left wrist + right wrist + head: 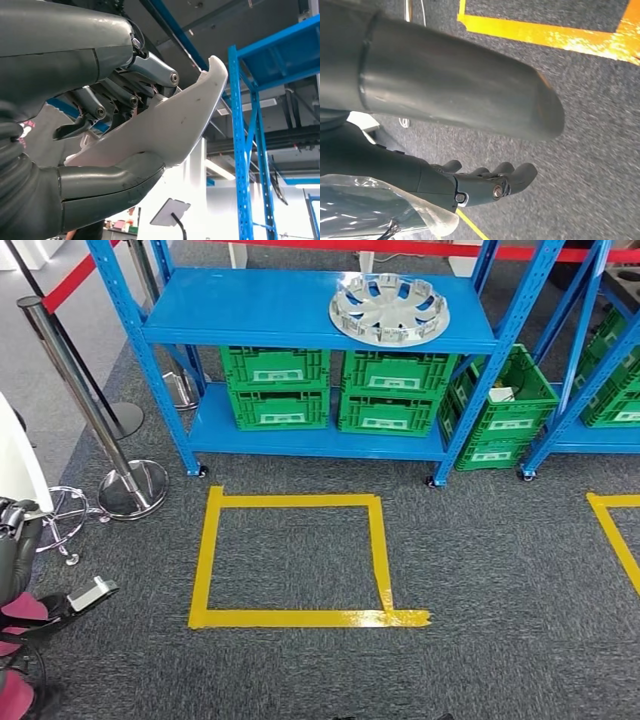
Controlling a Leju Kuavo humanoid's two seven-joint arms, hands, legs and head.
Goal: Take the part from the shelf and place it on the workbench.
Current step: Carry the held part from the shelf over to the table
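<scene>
Part: you have a white, curved, shell-like part (177,125) in the left hand; its outer face is smooth with a few small dark scuffs, and it tapers to a blunt rounded tip that juts out past the fingers.
Left hand: the left hand (113,130) is clamped on that part, thick thumb under the convex face and darker fingers (94,107) pressing on the inner side.
Where the part is: in the left wrist view it is up in the air, off the blue shelf (302,310), with blue uprights and ceiling behind it; no table is in sight yet.
Handling, as a judgement: it looks like thin moulded plastic, so expect it to be light, fairly stiff along the curve and springy at the edges. The glossy face will likely be slippery under the thumb, and the long overhang may lever it round in the grip.
Where to hold: I would keep the hold near the thick middle, not the thin tip, and squeeze only gently.
Right hand: the right hand (486,182) hangs over the grey carpet with its fingers apart and holding nothing.
Also on the shelf: a silver wheel cover (389,308) lies flat on the top level, with green crates (275,388) stacked below.
Floor: a yellow tape square (294,560) marks the carpet in front of the shelf.
Next: set-down on the table is not yet done.
</scene>
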